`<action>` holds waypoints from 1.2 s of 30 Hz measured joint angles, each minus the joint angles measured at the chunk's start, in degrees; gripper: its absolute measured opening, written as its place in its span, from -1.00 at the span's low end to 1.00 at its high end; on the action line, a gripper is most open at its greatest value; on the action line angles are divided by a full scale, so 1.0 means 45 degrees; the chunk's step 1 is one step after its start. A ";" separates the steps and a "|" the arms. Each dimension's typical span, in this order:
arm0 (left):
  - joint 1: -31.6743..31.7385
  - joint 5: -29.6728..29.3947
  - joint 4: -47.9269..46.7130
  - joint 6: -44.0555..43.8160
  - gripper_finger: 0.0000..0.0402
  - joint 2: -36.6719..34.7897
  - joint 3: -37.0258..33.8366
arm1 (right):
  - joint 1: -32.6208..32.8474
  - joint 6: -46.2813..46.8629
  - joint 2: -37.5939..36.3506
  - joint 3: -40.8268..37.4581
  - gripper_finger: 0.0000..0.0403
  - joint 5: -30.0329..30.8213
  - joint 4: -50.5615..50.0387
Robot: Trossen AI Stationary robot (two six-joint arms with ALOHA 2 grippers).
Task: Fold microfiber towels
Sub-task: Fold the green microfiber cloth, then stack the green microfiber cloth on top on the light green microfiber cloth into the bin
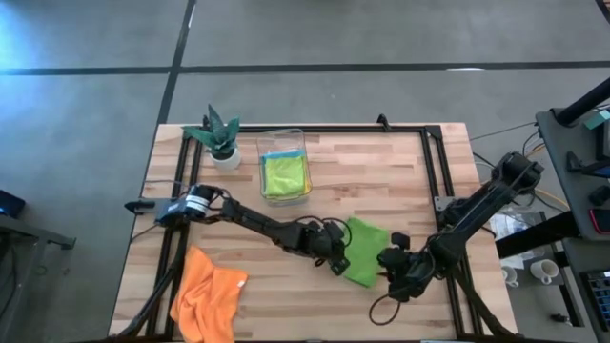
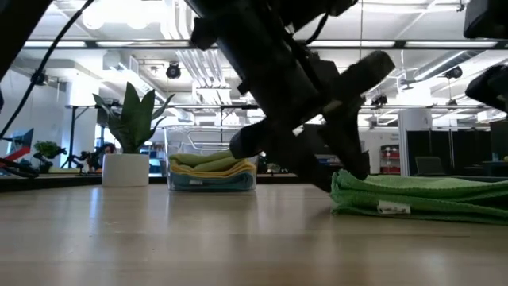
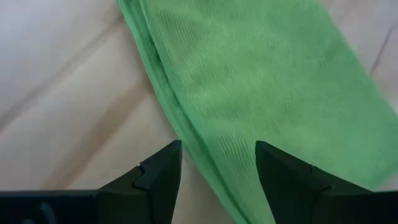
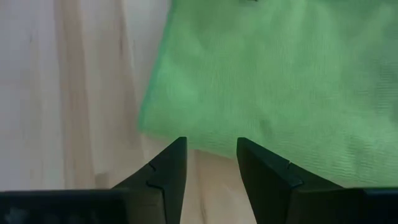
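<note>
A green towel (image 1: 365, 250) lies folded and flat on the wooden table, right of its middle; it also shows in the low view (image 2: 421, 199). My left gripper (image 1: 339, 263) is open at the towel's left edge. In the left wrist view its fingertips (image 3: 217, 155) stand on either side of the towel's layered edge (image 3: 186, 134), and I cannot tell whether they touch it. My right gripper (image 1: 391, 259) is open at the towel's right near corner; in the right wrist view (image 4: 211, 146) its fingertips reach just past the towel's edge (image 4: 180, 140).
A clear bin (image 1: 283, 139) at the table's far middle holds folded lime, yellow and blue towels (image 1: 284, 175). A potted plant (image 1: 219, 138) stands left of it. An orange towel (image 1: 208, 295) lies crumpled at the near left corner. A black frame (image 1: 434, 162) runs along the table's edges.
</note>
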 joint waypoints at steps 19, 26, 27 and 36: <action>0.0985 0.0968 0.0158 -0.3349 0.47 -0.0258 -0.0657 | -0.0131 -0.2423 0.0164 -0.0136 -0.31 0.0678 0.0432; 0.0668 0.1264 0.1671 -0.3112 0.46 -0.0204 -0.0714 | -0.0146 -0.2913 0.0164 -0.0136 -0.31 0.0685 0.0458; 0.0643 0.1269 0.1641 -0.3235 0.46 -0.0207 -0.0712 | -0.0144 -0.2906 0.0164 -0.0136 -0.31 0.0684 0.0475; 0.0563 0.0853 0.1400 -0.4099 0.45 0.0906 0.0007 | -0.0146 -0.2919 0.0174 -0.0146 -0.31 0.0693 0.0683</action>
